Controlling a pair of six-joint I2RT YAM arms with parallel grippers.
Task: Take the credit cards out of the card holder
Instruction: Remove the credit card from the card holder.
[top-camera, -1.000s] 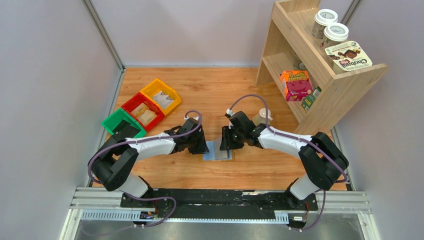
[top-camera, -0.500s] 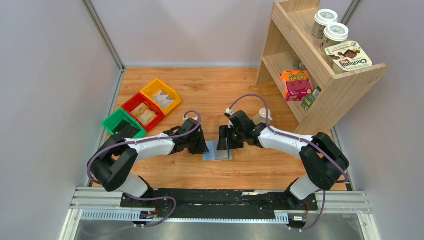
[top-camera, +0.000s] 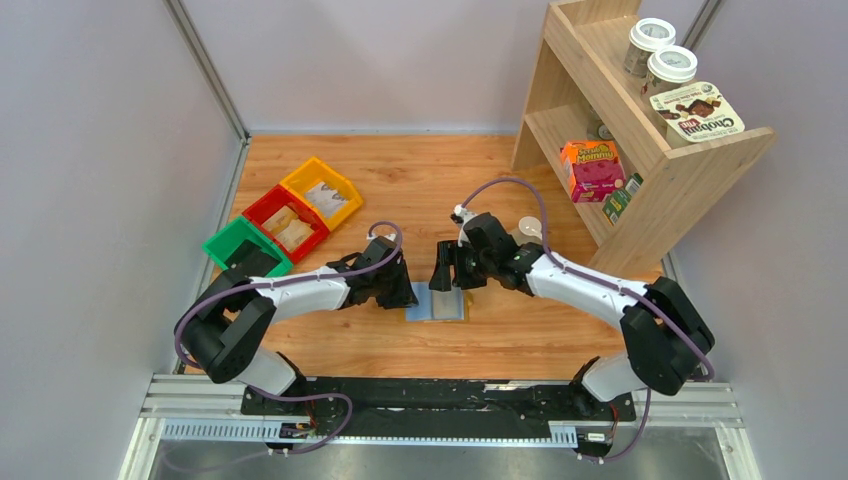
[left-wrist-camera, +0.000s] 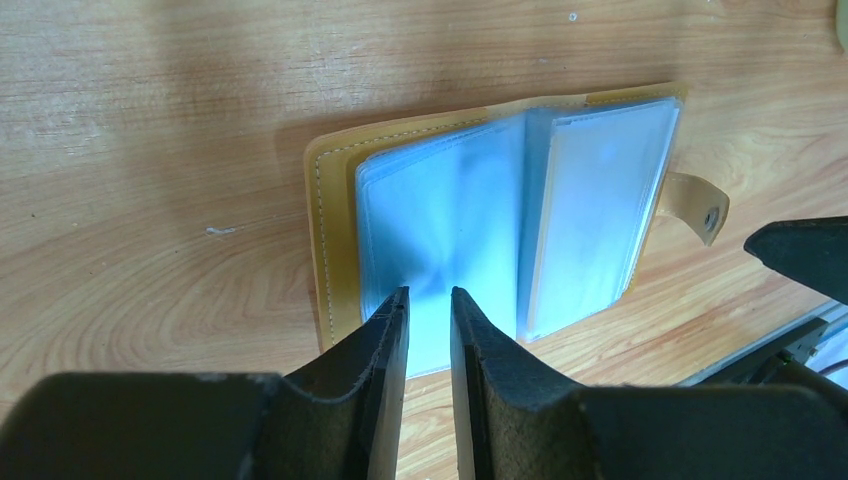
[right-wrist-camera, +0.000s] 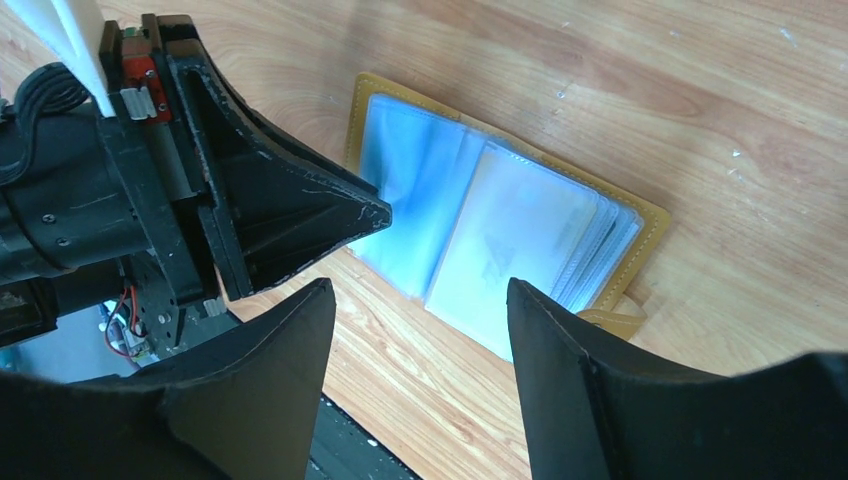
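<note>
Tabletop (top-camera: 420, 180) | card holder (left-wrist-camera: 335, 250) open | left fingers (left-wrist-camera: 375, 345) at sleeve edge | bins (top-camera: 258, 212) leftward

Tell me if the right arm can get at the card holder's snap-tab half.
Probably yes: the right gripper hangs open over the card holder, nothing lies on the snap tab half, and the left gripper sits at the other half's edge.

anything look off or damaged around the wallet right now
Nothing stands out. The mustard-yellow folding card wallet lies open on the wooden table, its clear sleeves fanned but intact; the left claw is nearly closed at its edge, the right claw open above.
</note>
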